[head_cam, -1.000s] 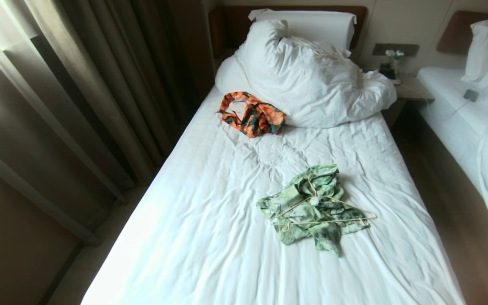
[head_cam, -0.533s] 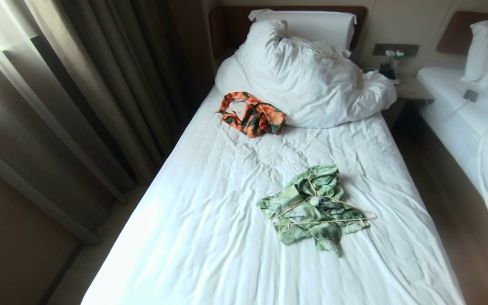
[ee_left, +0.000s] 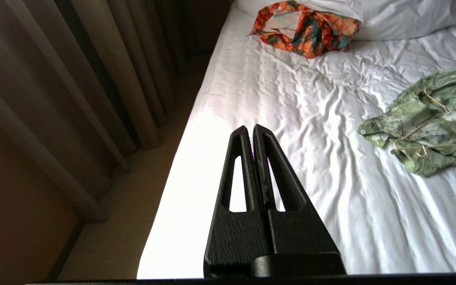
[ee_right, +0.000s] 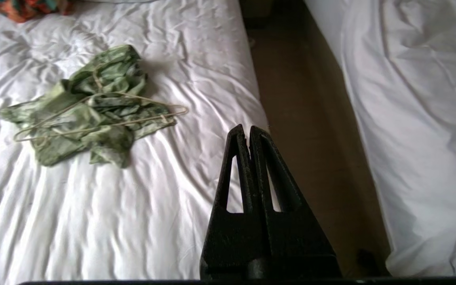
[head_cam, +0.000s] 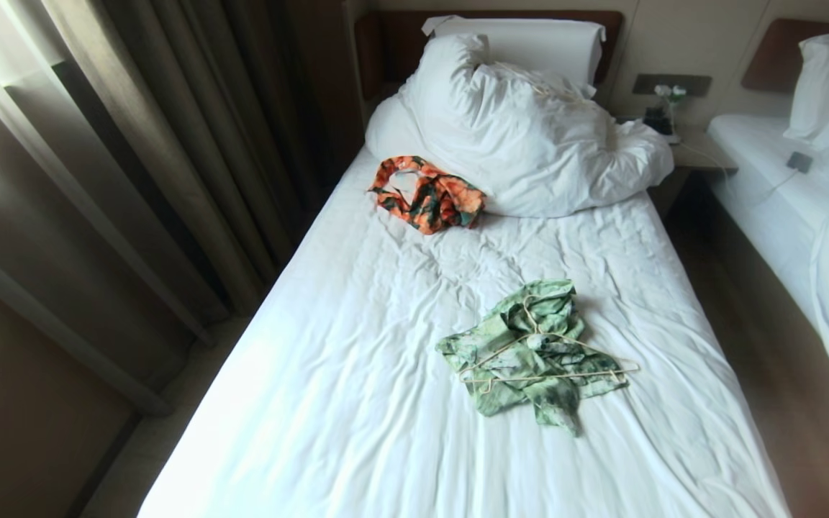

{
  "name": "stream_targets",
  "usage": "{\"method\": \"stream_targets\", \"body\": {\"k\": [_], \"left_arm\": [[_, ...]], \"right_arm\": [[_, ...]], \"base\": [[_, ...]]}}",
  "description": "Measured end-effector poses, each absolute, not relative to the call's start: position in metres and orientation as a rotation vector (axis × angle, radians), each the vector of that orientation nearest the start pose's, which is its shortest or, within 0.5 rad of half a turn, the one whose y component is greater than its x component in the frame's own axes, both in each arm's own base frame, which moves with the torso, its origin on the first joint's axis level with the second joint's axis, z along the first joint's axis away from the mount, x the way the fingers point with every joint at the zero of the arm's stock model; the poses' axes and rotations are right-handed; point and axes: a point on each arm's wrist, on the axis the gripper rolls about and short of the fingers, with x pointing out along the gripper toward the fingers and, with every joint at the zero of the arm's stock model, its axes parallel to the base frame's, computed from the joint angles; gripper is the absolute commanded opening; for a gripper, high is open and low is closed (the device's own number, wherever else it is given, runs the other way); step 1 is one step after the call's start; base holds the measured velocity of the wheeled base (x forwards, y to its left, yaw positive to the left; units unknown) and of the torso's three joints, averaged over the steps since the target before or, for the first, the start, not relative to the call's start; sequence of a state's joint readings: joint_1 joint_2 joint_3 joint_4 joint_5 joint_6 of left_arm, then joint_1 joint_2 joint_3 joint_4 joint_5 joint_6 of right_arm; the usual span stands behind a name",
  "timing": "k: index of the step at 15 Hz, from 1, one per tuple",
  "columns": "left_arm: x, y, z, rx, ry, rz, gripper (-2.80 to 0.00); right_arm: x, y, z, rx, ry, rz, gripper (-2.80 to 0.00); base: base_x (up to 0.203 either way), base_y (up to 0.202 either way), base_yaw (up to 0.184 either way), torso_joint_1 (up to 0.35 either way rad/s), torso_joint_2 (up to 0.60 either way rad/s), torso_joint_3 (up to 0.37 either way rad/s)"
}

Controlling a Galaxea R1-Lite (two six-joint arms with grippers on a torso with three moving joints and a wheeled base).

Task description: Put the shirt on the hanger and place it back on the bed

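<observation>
The bed (head_cam: 400,403), with its wrinkled white sheet, fills most of the head view, running from the near edge to the dark headboard at the far end. A bunched duvet (head_cam: 529,137) is heaped at that far end, with a pillow (head_cam: 522,39) behind it. Brown curtains (head_cam: 141,165) hang along the left side, and a second bed (head_cam: 803,194) is seen across a strip of floor on the right.

An orange patterned garment (head_cam: 429,194) lies just beside the duvet, on its near left side. The shirt (head_cam: 522,352) is crumpled in a heap on the near right part of the bed, well apart from that garment. The hanger (head_cam: 551,360) rests on top of the shirt, its hook pointing toward the far end; no sleeve or shoulder is seen threaded over it.

Across the head views of the last second nothing on the bed is seen to have shifted: shirt, hanger and garment lie as before. The grippers have already been at work and are now drawing back to rest.

The left gripper (ee_left: 253,132) is held over the near left edge of the bed, fingers pressed together and empty. The right gripper (ee_right: 248,133) is held over the near right edge, fingers likewise closed on nothing, with the shirt nearer to it.

No brand, label or legible writing is found anywhere.
</observation>
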State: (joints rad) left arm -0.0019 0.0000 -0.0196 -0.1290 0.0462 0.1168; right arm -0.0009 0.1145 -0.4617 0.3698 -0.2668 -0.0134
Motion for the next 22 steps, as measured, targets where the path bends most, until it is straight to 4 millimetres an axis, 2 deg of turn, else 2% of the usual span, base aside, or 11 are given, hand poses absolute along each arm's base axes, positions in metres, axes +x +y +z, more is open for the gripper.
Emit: {"method": "stream_targets", "body": {"k": [3, 5, 9, 14, 22], "left_arm": [[-0.024, 0.000, 0.086, 0.119, -0.097, 0.011, -2.80], [-0.023, -0.001, 0.076, 0.116, -0.003, -0.039, -2.80], [-0.024, -0.001, 0.075, 0.076, 0.011, -0.036, -2.80], [-0.024, 0.000, 0.075, 0.044, 0.012, -0.026, -2.80], [-0.023, 0.000, 0.075, 0.022, 0.015, -0.013, -2.80]], "right_arm": [[-0.046, -0.003, 0.130, -0.018, -0.032, -0.134, -2.80], [-0.035, -0.002, 0.111, -0.034, -0.081, -0.083, -2.80], [-0.025, -0.001, 0.091, -0.074, -0.112, -0.041, -2.80], [-0.023, 0.001, 0.076, -0.073, 0.003, 0.021, -2.80], [-0.023, 0.000, 0.076, -0.007, 0.001, 0.008, -2.80]], "base": [[0.000, 0.000, 0.000, 0.000, 0.00, 0.000], [0.000, 0.000, 0.000, 0.000, 0.00, 0.000], [0.000, 0.000, 0.000, 0.000, 0.00, 0.000], [0.000, 0.000, 0.000, 0.000, 0.00, 0.000], [0.000, 0.000, 0.000, 0.000, 0.00, 0.000]]}}
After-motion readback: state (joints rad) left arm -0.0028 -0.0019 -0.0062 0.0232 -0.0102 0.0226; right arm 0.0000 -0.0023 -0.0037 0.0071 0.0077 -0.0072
